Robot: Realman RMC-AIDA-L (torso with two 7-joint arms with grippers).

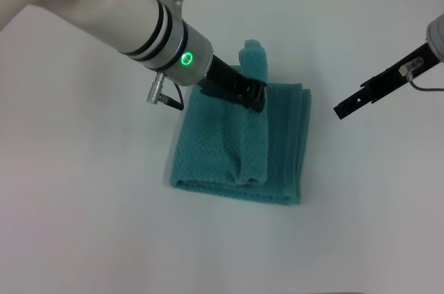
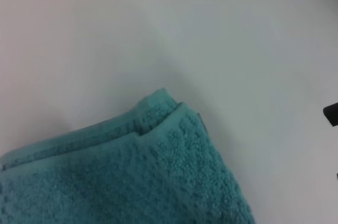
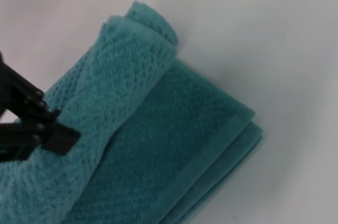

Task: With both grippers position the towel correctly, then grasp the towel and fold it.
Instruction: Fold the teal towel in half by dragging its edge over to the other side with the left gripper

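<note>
Your left arm's white forearm is filling the top left corner of the head view, and its left gripper is sitting on the towel, its jaws pinching a raised ridge of cloth. The towel is lying folded in layers at the middle of the white table, the ridge running along its top. Your right gripper is hovering apart, off the towel's right edge; whether its fingers are parted, you cannot tell. You are probably mid-fold: keep the pinch firm, carry the ridge across flat, and bring the right gripper onto the matching edge so the layers are lining up.
</note>
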